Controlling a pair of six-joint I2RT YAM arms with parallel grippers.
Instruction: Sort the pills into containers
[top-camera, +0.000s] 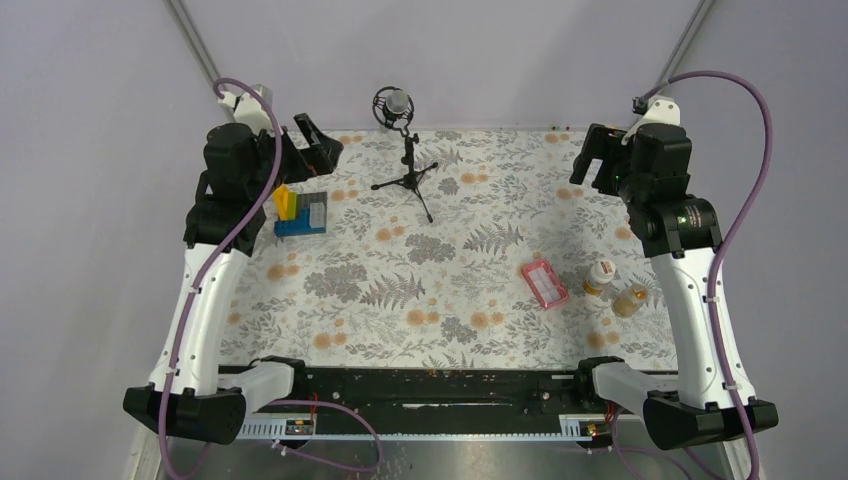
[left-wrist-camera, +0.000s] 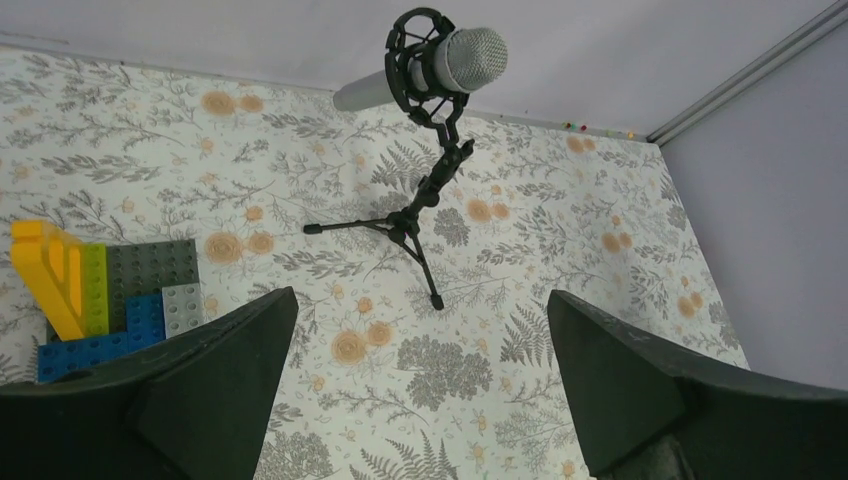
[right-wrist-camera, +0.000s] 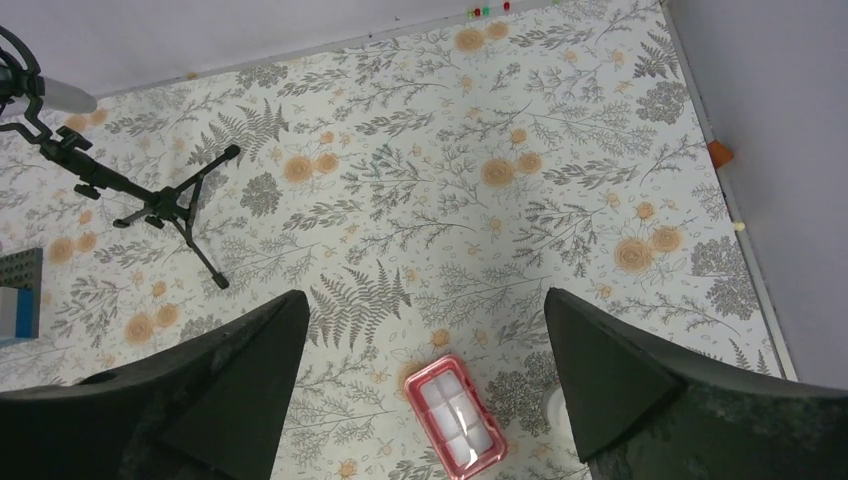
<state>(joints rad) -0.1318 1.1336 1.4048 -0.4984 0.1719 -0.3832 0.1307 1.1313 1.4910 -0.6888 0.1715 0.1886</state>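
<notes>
Both arms are parked at the far end of the surface (top-camera: 480, 340), well apart from the containers. The left pincer (top-camera: 318, 142) is spread wide with nothing in it, hanging near the toy-brick block (top-camera: 300, 212) at the far left. The right pincer (top-camera: 592, 160) is spread too, also empty, over the far right corner. The pink compartment box (top-camera: 544, 283) lies flat on the floral cloth on the right side, the white-capped bottle (top-camera: 598, 277) near it and the clear yellowish bottle (top-camera: 630, 299) just beside that (looks tipped over, hard to be sure). Can't pick out any loose pills, they're too small. A microphone on a little tripod (top-camera: 400, 105) stands far centre
</notes>
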